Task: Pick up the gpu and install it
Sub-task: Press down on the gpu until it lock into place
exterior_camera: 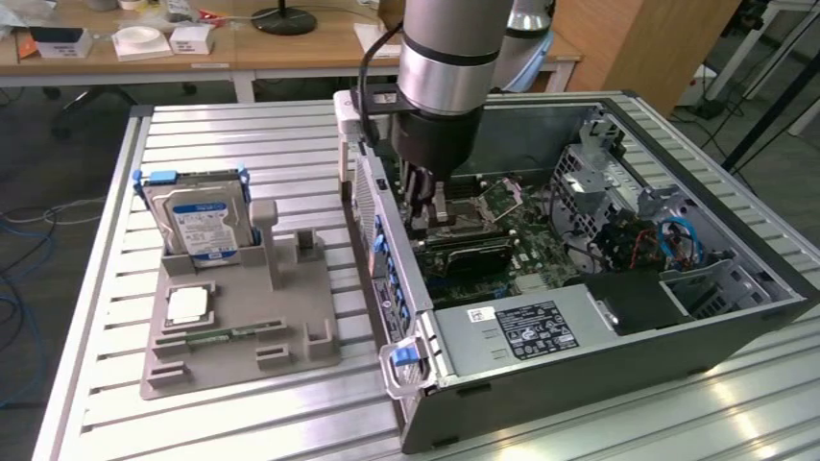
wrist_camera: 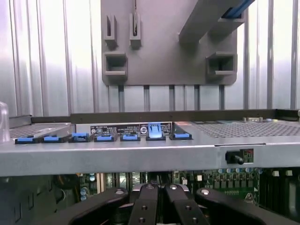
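The exterior view is looking down from above at the open computer case [exterior_camera: 602, 279]. The wrist view is sitting close inside it, facing the grey holder [wrist_camera: 168, 42]; both views share these.

An open black computer case [exterior_camera: 666, 317] lies on the ribbed aluminium tabletop [exterior_camera: 256, 130]. Beside it, a grey plastic holder tray [exterior_camera: 237, 331] carries an upright blue-labelled silver hard drive [exterior_camera: 199, 226].

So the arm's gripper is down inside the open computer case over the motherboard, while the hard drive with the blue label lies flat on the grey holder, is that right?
Not quite: the hard drive stands upright on edge in the grey holder, not flat, as the exterior view shows. The rest holds: the gripper is down inside the open computer case over the motherboard.
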You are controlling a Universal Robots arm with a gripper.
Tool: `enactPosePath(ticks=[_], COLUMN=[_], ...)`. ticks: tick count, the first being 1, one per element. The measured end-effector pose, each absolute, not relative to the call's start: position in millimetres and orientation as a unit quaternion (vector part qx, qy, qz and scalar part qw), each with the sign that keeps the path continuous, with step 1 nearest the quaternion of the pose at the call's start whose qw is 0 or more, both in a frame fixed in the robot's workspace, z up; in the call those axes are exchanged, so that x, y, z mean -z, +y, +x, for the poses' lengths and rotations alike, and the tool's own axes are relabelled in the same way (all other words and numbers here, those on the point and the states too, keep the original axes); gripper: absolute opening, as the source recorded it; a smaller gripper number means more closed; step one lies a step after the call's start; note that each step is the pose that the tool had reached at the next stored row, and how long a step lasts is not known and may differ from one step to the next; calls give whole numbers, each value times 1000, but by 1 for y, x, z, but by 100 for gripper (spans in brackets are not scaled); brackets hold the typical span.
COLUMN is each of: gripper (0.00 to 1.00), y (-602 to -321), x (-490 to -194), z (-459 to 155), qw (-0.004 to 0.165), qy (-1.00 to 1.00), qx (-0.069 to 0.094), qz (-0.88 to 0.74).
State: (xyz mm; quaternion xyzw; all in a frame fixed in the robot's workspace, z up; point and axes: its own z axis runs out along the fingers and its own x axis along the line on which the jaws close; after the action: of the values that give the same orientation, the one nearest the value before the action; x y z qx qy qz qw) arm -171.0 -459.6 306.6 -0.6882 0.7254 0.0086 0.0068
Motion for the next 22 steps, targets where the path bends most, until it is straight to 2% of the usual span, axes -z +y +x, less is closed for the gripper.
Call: enactPosePath(ticks=[3,7,8,22], gripper=[11,11,11,11], y=[-463,-465,-465,-463], x=[-307,-306,-307,-300], z=[-171,-171,-171,-166], qw=[6,-14,-15,-14], qy=[726,727,727,728], qx=[-9,-30,-32,-33], qz=[-687,-686,-686,-685])
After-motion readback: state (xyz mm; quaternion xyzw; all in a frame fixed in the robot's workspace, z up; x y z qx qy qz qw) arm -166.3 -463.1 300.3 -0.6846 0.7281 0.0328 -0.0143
